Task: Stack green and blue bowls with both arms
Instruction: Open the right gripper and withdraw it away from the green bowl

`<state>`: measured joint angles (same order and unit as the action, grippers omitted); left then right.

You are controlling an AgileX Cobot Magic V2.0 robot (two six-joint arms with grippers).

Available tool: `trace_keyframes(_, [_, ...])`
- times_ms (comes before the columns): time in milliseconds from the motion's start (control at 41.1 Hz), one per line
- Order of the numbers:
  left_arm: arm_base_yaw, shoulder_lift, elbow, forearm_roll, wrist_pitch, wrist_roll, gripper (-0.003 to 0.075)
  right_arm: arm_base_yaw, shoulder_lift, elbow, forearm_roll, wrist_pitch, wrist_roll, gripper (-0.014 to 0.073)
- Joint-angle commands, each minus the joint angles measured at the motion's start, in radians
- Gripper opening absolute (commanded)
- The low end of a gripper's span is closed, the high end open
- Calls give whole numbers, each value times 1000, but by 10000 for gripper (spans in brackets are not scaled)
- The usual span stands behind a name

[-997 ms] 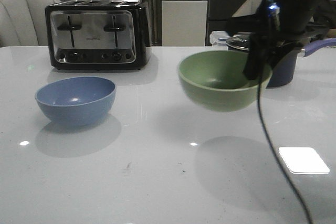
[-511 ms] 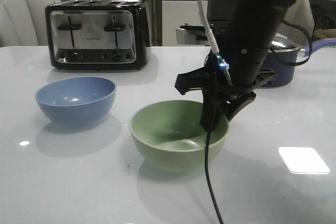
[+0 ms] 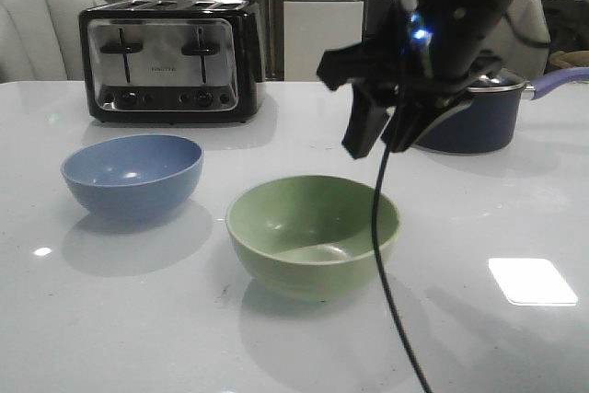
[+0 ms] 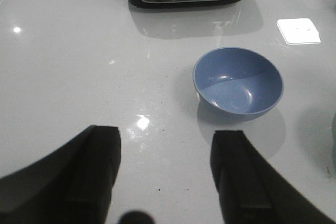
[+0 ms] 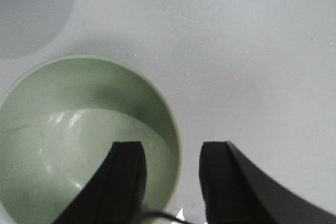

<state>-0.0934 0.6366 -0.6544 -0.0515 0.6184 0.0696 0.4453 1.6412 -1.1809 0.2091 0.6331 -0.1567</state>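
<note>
The dusty blue bowl (image 3: 132,175) stands upright on the white table at the left; it also shows in the left wrist view (image 4: 239,82). The sage green bowl (image 3: 313,232) stands upright at the table's middle, apart from the blue one. My right gripper (image 3: 379,143) hangs open and empty a little above the green bowl's right rim. In the right wrist view (image 5: 173,156) its jaws straddle that rim of the green bowl (image 5: 79,140) from above. My left gripper (image 4: 168,148) is open and empty over bare table, short of the blue bowl. It is out of the front view.
A black and chrome toaster (image 3: 172,60) stands at the back left. A dark saucepan (image 3: 469,121) with a purple handle stands at the back right, behind my right arm. A thin black cable (image 3: 391,283) hangs from the right arm past the green bowl.
The right gripper carried the green bowl from the air at the right down to the table's middle, let go of it and rose. The blue bowl has not moved.
</note>
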Motion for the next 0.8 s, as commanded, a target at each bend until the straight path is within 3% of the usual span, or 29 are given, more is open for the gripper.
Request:
trace_keyframes(0, [-6,5,-30,-2,-90,-5,435,1,-171,50,7,-62,-38,385])
trace_keyframes(316, [-6,5,-30,-2,-130,-5,435,1,-558,311,-6,-66,-44,385])
trace_keyframes(778, [-18,48,-30,-14,-130,5,435,1,-954,565,-7,-43,-44,385])
